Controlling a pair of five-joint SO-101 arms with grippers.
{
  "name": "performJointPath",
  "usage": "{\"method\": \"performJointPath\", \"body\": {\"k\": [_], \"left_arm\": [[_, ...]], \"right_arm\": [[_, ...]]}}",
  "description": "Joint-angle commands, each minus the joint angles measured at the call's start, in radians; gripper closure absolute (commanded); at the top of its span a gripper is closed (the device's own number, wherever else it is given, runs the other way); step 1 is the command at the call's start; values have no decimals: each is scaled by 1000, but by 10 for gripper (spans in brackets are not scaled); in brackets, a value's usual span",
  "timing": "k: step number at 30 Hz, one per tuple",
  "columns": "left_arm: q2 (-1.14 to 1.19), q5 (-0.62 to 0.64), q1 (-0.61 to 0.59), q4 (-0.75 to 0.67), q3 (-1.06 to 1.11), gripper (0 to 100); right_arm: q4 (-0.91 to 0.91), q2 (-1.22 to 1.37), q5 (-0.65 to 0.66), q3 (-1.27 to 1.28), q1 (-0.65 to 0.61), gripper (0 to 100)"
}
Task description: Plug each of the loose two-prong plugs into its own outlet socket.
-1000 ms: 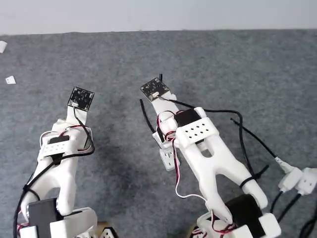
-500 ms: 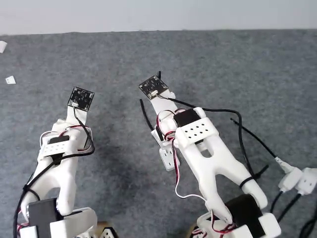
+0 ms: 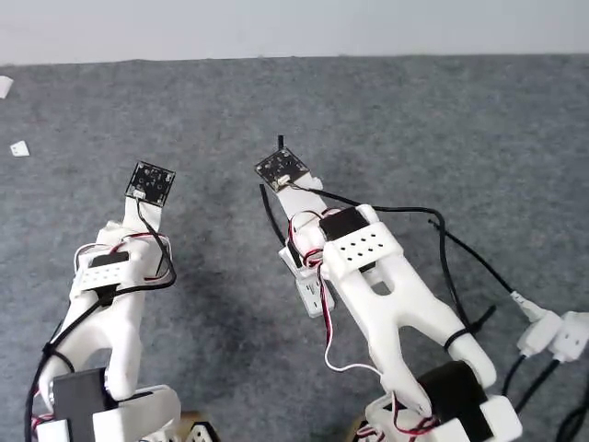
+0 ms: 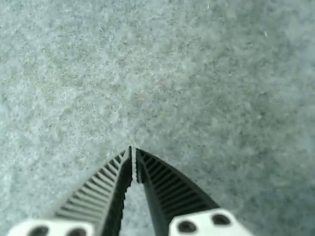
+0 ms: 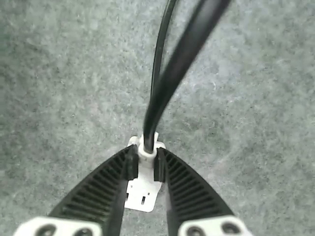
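Because the white plug (image 5: pixel 146 149) looks small, light and hard, with a smooth shell that may slip, I judge the best hold is across its flat sides just where the black cord (image 5: pixel 170 78) enters, and the right pincer (image 5: pixel 143 162) is clenched on it in this way, close above the desk (image 3: pixel 479 120), while what looks like a white outlet socket (image 3: pixel 311 293) lies under this same arm. The left pincer (image 4: pixel 133 153) is closed on nothing, low above the desk and well apart from the plug. The desk has a grey felt-like cover, and a pale wall (image 3: pixel 276 28) stands behind.
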Motion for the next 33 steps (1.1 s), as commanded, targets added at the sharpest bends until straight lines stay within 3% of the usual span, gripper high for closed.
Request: {"method": "performJointPath", "body": {"k": [1,5,10,14,19,24,33], "left_arm": [[17,0,26,163,-130,987],[178,-63,41,331,-305,987],[275,-307,83,526,-417,987],[236,-420,110,525,-364,988],[107,-503,132,414,-205,988],[3,-523,138,324,-84,988],[-14,-572,152,336,-61,988]], "right_arm": [[-8,-114,8,-32,-41,990],[-5,-268,11,-26,-120,990],[22,-374,12,-26,-231,991],[19,-371,2,-14,-254,991],[19,-344,0,-5,-255,991],[19,-302,-21,-5,-255,991],[-25,-208,-54,-5,-311,991]]}}
